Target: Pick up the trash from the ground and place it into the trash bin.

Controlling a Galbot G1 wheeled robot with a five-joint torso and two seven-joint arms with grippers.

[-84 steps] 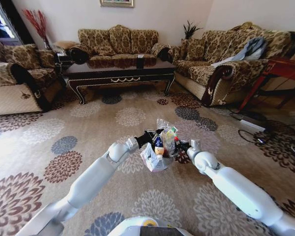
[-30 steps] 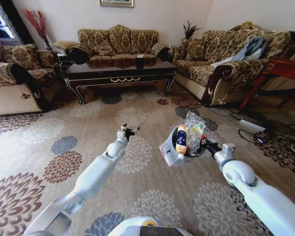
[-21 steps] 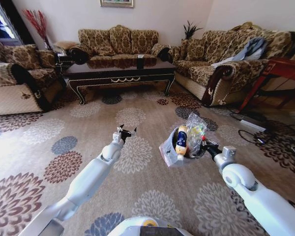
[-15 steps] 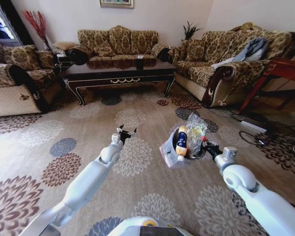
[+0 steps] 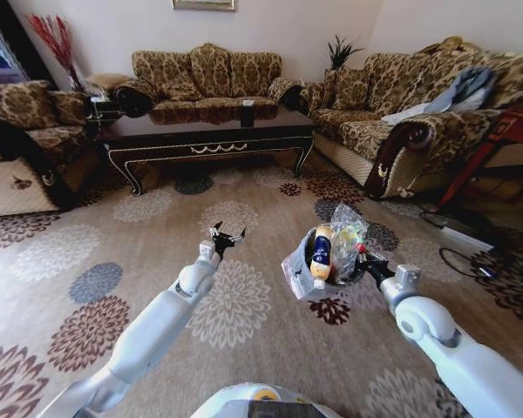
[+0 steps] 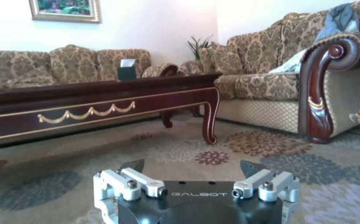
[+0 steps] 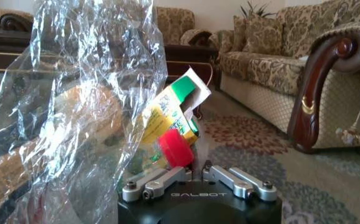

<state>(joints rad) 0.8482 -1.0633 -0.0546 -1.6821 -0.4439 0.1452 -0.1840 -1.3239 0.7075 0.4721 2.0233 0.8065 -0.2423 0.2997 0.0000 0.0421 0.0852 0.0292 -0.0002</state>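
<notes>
You are facing a living room: a patterned carpet (image 5: 244, 313) with flower medallions, sofas (image 5: 205, 74) along the far wall and both sides, and a dark coffee table (image 5: 205, 135) in front of them.

Your right arm (image 5: 453, 357) reaches forward on the right, and its right gripper (image 5: 364, 264) carries the trash bin (image 5: 307, 272) off the carpet. The fingers are pressed together on the bin's near rim, where the clear bag liner (image 7: 74, 93) bunches up. The bin is full of trash: a yellow bottle (image 5: 320, 249) stands up in it, and in the right wrist view a green and yellow carton (image 7: 170, 112) and a red cap (image 7: 176, 147) sit just beyond the fingers.

Your left arm (image 5: 157, 322) stretches out on the left, well apart from the bin. The left gripper (image 5: 227, 234) hangs over the carpet with its fingers spread and nothing between them.
</notes>
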